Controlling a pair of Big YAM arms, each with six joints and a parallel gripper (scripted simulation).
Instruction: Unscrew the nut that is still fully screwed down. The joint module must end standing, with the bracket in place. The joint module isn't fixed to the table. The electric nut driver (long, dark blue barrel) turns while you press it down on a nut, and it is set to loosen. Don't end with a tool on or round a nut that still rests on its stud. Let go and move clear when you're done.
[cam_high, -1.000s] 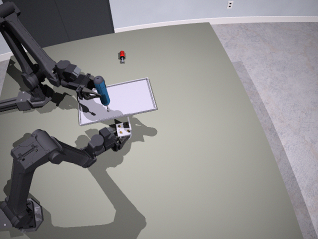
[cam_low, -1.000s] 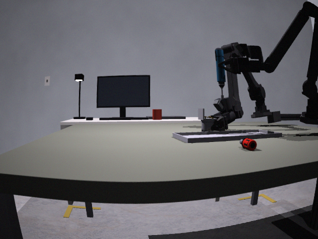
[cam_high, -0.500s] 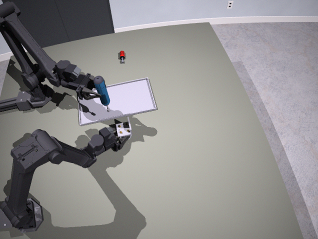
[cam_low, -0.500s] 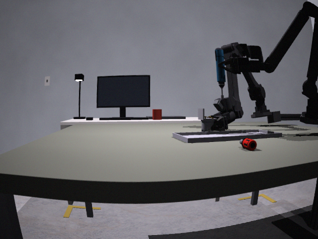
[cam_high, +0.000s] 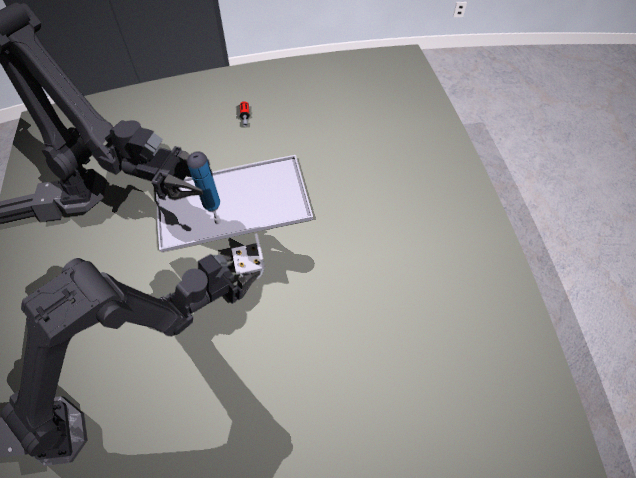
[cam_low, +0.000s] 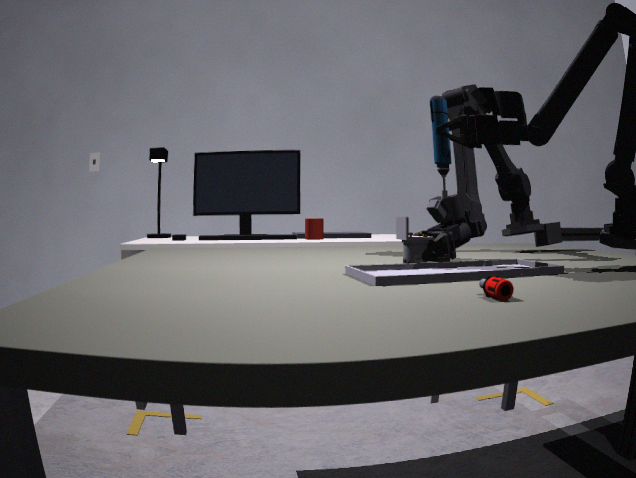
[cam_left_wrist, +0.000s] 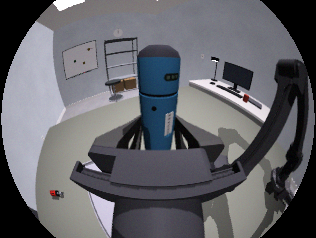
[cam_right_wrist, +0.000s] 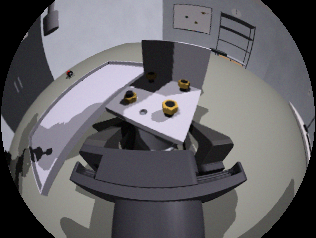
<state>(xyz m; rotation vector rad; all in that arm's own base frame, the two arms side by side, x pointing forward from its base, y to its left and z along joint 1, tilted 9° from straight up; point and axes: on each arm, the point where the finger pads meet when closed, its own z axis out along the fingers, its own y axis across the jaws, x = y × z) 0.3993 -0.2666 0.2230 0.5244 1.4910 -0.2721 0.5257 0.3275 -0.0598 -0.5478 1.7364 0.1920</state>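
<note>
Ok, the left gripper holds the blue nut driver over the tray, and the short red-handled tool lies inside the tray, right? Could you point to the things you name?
The short red-handled tool (cam_high: 244, 107) (cam_low: 498, 288) (cam_left_wrist: 53, 193) (cam_right_wrist: 69, 74) lies outside the tray (cam_high: 304, 187) (cam_low: 437, 279) (cam_left_wrist: 102, 205) (cam_right_wrist: 82, 110), as the top view shows; the left gripper (cam_high: 199, 190) (cam_low: 444, 129) (cam_left_wrist: 158, 119) does hold the blue nut driver (cam_high: 206, 185) (cam_low: 440, 138) (cam_left_wrist: 158, 100).

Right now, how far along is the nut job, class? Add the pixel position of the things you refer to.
Looks done: the bracket (cam_high: 248, 267) (cam_low: 402, 227) (cam_right_wrist: 187, 117) sits on the upright module (cam_low: 412, 251).
In hand: the left hand (cam_high: 201, 191) (cam_low: 444, 129) (cam_left_wrist: 158, 119) holds the driver (cam_high: 204, 182) (cam_low: 444, 130) (cam_left_wrist: 159, 100), its tip off every nut; the right hand (cam_high: 246, 263) (cam_low: 426, 251) (cam_right_wrist: 158, 119) is at the module, grip unclear.
Left: four nuts (cam_right_wrist: 170, 106) remain on the bracket; the fully screwed-down one, hard to single out, needs loosening, then the driver lifting clear.
</note>
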